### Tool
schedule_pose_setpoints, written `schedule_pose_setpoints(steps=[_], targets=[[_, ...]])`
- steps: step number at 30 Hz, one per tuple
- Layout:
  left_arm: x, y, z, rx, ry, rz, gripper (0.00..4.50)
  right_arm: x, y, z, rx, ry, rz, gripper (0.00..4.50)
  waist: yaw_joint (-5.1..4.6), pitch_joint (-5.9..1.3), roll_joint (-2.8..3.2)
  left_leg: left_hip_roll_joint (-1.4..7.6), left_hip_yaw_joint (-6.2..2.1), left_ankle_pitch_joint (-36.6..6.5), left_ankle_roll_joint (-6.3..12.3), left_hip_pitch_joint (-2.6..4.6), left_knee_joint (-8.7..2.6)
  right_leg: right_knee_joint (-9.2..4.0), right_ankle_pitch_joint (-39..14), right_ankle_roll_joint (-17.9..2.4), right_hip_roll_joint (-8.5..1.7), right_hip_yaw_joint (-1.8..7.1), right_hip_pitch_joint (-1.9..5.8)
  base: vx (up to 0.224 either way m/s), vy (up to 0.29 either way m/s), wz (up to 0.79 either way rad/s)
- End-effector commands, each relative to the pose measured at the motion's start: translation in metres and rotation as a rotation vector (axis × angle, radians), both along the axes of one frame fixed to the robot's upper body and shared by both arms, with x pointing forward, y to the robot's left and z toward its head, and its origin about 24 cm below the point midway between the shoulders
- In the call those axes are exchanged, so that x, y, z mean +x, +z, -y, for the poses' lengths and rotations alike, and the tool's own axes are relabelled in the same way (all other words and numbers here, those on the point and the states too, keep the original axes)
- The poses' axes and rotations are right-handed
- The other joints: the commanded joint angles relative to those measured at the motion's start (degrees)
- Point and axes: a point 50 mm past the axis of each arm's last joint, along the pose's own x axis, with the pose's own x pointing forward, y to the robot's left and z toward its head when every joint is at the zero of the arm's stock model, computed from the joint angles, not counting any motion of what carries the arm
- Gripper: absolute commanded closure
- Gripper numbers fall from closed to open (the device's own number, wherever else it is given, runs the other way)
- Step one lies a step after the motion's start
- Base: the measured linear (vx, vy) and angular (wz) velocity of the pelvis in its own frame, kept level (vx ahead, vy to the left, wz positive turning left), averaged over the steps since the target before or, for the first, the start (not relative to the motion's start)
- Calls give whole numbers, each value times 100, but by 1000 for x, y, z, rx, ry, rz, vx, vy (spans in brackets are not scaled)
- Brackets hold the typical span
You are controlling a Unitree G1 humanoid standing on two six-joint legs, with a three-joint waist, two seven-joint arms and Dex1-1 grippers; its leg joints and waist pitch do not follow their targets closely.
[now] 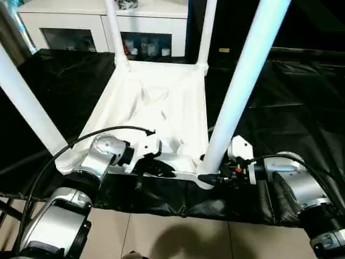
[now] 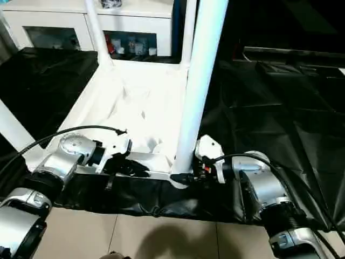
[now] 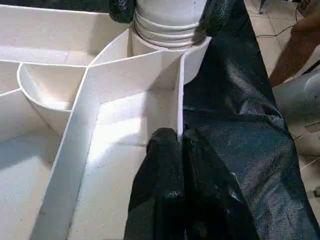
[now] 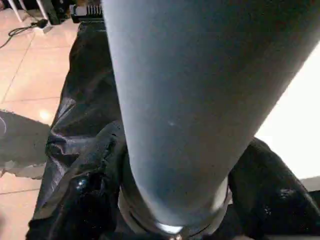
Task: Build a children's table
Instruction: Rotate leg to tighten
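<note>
The children's table top point(image 1: 161, 102) lies upside down on a black sheet, its ribbed underside facing up. Four white legs stand upright in its corner sockets: near left point(image 1: 27, 102), far left point(image 1: 114, 32), far right point(image 1: 207, 32) and near right point(image 1: 242, 81). My left gripper point(image 1: 161, 168) is shut on the thin near rim wall of the top point(image 3: 180, 100); its fingers point(image 3: 165, 150) pinch the wall from both sides. My right gripper point(image 1: 207, 175) straddles the ringed base of the near right leg point(image 4: 175, 100), a black finger point(image 4: 85, 190) pressed to each side.
The black sheet point(image 1: 291, 108) covers the work surface and hangs over its near edge. Below that edge is tiled floor point(image 1: 172, 237). A white cabinet point(image 1: 70, 27) with glass doors stands behind. A person's leg point(image 3: 300, 45) shows beside the sheet in the left wrist view.
</note>
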Motion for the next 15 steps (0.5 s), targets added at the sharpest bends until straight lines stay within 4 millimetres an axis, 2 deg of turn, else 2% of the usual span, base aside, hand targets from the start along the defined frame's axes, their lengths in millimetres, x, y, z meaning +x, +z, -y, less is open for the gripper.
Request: schedule_pose_setpoints(steps=[1, 4, 7, 8, 9, 10, 11, 12, 13, 14, 15], targets=[[2, 1, 4, -41, 30, -12, 450, -3, -6, -5, 21, 11, -52, 187, -1, -346, -103, 359, -128, -886, 554, 62, -354, -359, -1064, -1376, -454, 276, 273, 0, 0, 0], [8, -1, 6, -16, 116, 3, 450, -3, -11, -8, 45, -72, -66, 187, 2, -330, -78, 366, -133, -976, 514, 76, -363, -383, -1198, -1376, -454, 273, 257, 0, 0, 0], [15, -1, 19, -32, 227, 22, 450, 3, -20, -14, 64, -261, -31, 187, -43, -309, -89, 356, -156, -1250, 293, 97, -399, -444, -1775, -1237, -471, 278, 237, 0, 0, 0], [17, 0, 25, -41, 248, 37, 450, 6, -23, -16, 68, -337, -28, 187, -65, -301, -98, 343, -170, -1388, 201, 107, -410, -486, -2110, -1150, -486, 275, 230, 0, 0, 0], [17, -1, 35, -51, 269, 40, 450, 9, -27, -21, 90, -417, -40, 188, -111, -292, -92, 335, -195, -1440, 122, 75, -433, -499, -2281, -1067, -480, 266, 251, 0, 0, 0], [17, -1, 48, -63, 292, 47, 450, 11, -31, -28, 113, -502, -60, 188, -128, -289, -96, 332, -206, -1484, 98, 73, -440, -513, -2376, -1012, -477, 262, 249, 0, 0, 0], [17, -1, 48, -63, 292, 47, 450, 11, -31, -28, 113, -502, -60, 188, -167, -286, -97, 328, -208, -1586, 76, 100, -440, -544, -2510, -959, -479, 265, 222, 0, 0, 0], [16, -3, 60, -66, 311, 50, 450, 15, -34, -35, 111, -583, -60, 188, -197, -286, -74, 318, -207, -1639, 87, 110, -429, -561, -2569, -939, -479, 273, 213, 0, 0, 0], [16, -3, 64, -67, 316, 53, 450, 16, -35, -37, 112, -603, -62, 188, -218, -281, -84, 316, -205, -1648, 98, 105, -432, -576, -2585, -931, -476, 273, 206, 0, 0, 0], [15, -4, 74, -69, 330, 61, 450, 19, -37, -44, 114, -651, -69, 188, -237, -278, -85, 304, -208, -1647, 111, 93, -433, -583, -2627, -902, -468, 269, 213, 0, 0, 0], [13, -7, 90, -73, 343, 63, 450, 28, -39, -55, 109, -761, -66, 188, -256, -280, -58, 297, -214, -1665, 101, 100, -430, -592, -2686, -886, -470, 269, 202, 0, 0, 0]])
